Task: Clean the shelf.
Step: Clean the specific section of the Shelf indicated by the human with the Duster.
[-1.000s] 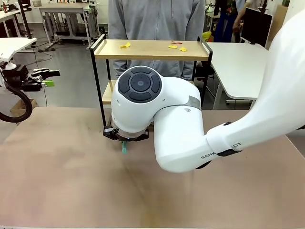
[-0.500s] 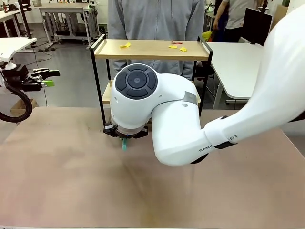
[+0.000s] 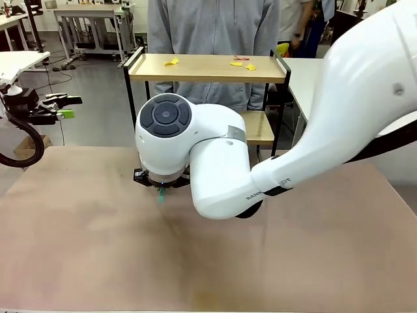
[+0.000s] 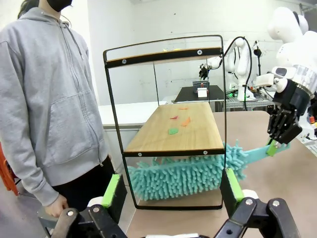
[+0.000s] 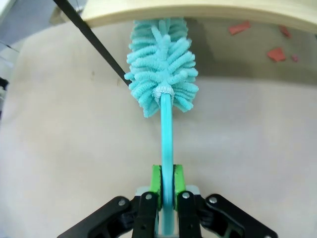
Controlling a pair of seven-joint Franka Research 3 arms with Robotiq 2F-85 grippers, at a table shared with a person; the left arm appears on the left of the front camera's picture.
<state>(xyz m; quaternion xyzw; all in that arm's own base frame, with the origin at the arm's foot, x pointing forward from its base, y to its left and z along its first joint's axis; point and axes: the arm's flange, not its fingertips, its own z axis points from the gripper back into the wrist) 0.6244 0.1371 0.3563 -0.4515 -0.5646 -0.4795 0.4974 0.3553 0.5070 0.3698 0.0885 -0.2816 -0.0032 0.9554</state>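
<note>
The shelf (image 3: 208, 68) stands at the table's far side, with yellow scraps (image 3: 171, 62) and a pink one on its top board. From the left wrist view I look along the shelf (image 4: 173, 134); red, orange and green scraps (image 4: 173, 131) lie on its lower board. A teal fluffy duster (image 4: 188, 174) reaches under that lower board, just above the table. My right gripper (image 5: 167, 191) is shut on the duster's handle (image 5: 167, 144), and its head (image 5: 162, 74) lies beneath the board edge. My right gripper (image 3: 161, 189) hangs low before the shelf's left leg. My left gripper (image 3: 65, 107) hovers open at far left, holding nothing.
A person in a grey hoodie (image 3: 212, 26) stands right behind the shelf, one hand (image 4: 57, 204) hanging at their side. Red scraps (image 5: 276, 53) lie on the brown table under the shelf. White tables (image 3: 326, 85) stand beyond on the right.
My right arm's wrist has shifted left along the shelf's front, carrying the duster handle with it. The left arm has stayed still.
</note>
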